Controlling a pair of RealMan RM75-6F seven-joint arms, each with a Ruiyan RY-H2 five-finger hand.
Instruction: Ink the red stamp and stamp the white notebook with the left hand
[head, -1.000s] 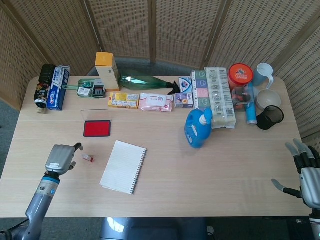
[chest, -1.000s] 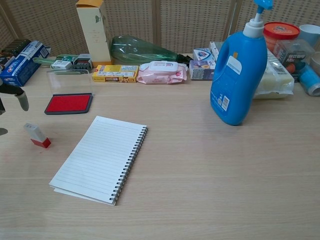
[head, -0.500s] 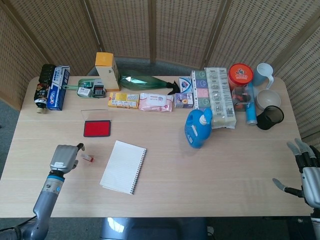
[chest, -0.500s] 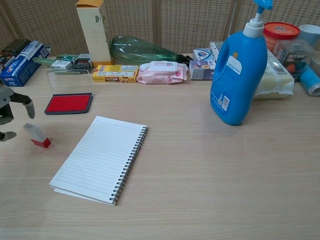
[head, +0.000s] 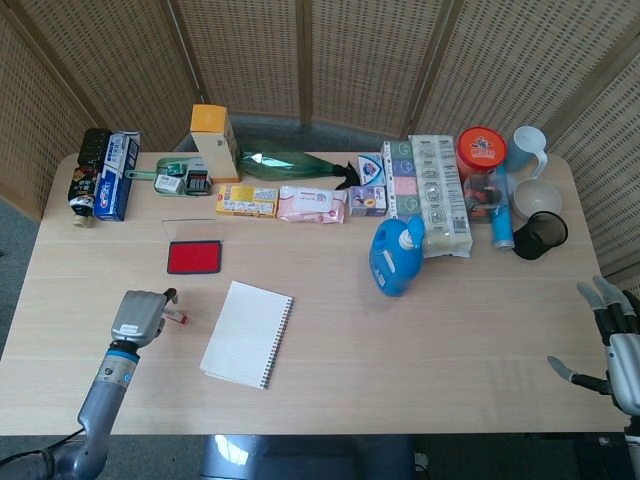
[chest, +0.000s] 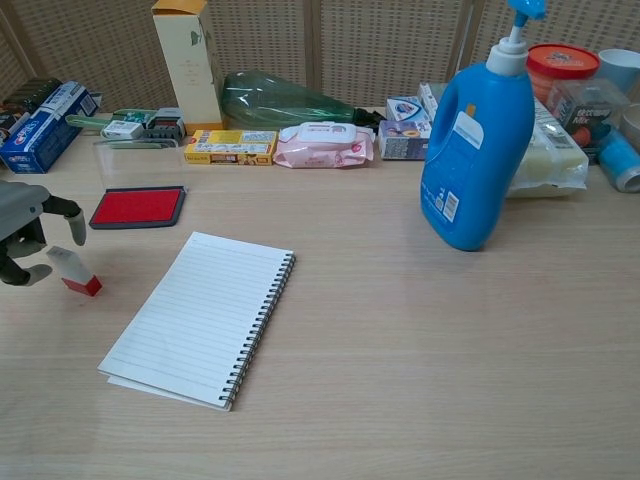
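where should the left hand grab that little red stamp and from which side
Grip the red stamp by its pale upper body, not the red base, which must stay free to meet the ink pad. It leans on the table, top tilted toward the left hand, so come from that side and slightly above, fingers on opposite faces. The hand is already beside it, seemingly not yet closed on it.
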